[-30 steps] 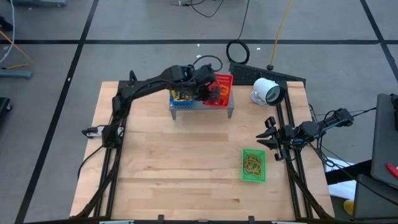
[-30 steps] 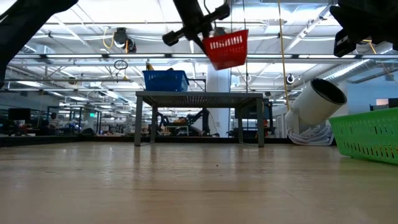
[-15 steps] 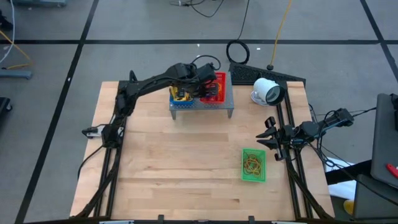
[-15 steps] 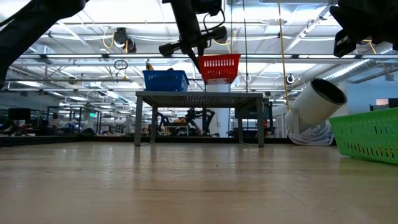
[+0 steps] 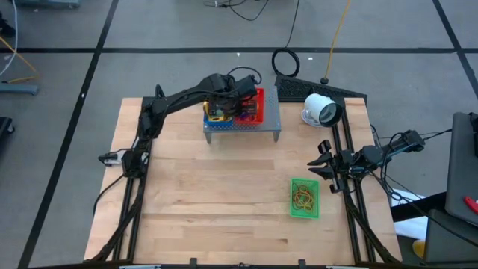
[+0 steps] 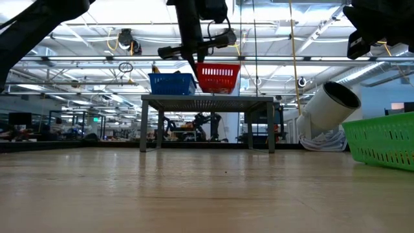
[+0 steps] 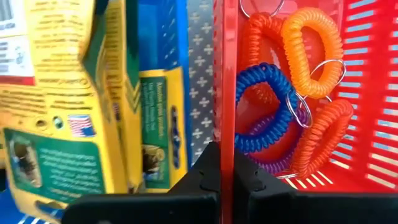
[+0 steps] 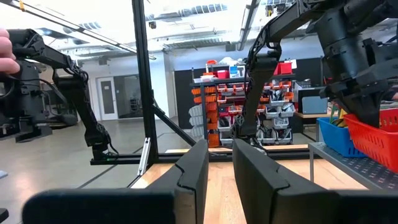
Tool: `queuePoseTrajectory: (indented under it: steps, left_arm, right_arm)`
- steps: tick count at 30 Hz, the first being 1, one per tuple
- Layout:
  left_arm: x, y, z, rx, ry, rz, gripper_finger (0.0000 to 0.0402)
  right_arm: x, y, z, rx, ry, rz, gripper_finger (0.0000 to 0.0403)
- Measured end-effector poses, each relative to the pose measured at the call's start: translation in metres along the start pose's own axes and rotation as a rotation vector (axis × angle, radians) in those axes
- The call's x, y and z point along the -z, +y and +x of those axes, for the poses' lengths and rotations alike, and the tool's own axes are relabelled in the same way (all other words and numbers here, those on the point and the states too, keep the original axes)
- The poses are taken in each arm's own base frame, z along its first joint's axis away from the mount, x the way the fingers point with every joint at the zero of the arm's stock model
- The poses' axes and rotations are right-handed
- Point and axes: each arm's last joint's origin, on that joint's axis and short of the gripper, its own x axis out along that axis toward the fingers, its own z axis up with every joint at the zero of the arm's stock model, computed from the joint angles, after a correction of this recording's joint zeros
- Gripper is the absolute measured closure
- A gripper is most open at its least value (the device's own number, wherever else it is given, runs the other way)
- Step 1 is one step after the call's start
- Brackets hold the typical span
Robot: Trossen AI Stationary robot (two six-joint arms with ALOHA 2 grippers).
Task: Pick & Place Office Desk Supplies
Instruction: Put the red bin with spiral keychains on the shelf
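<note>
Red basket sits on top of the grey perforated stand at the far side of the table, just beside the blue basket. Your left gripper is clamped on the red basket's side wall, fingers pinched together with the thin red plastic between them. In the low view the red basket looks about level, its base at the stand's top; you cannot tell from there if it rests fully or hangs just above.

Inside the red basket you see coiled spiral loops: orange, blue, red-orange, and a purple one low down, some with metal rings attached.

Blue basket holds yellow crayon packs, upright and packed close, one leaning against the next. A strip of the perforated metal shows between the two baskets in the left wrist view.

Green basket sits on the wooden table toward the right, well apart from the stand, with tan and orange rubber-band loops tangled in it.

Your right gripper waits at the right table edge, near the green basket and not touching it; its fingers stand slightly apart with nothing between them. White round camera-like device lies on its side near the stand's right end.
</note>
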Motion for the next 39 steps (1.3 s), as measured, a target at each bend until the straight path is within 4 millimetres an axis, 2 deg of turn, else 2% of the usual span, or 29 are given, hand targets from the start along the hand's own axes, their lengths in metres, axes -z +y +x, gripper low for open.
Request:
queuePoseTrajectory:
  steps: [17,25,39]
  left_arm:
    - [0.0006,0.0031,-0.0002,-0.033,0.001,0.003,0.0401]
    - [0.0006,0.003,-0.0004,-0.033,-0.001,0.01,0.0383]
    - [0.0,0.0025,-0.0002,-0.03,-0.012,0.028,0.0379]
  right_arm:
    - [0.0,0.0,0.0,0.0,0.0,0.0,0.0339]
    - [0.0,0.0,0.0,0.0,0.0,0.0,0.0339]
    - [0.0,0.0,0.0,0.0,0.0,0.0,0.0339]
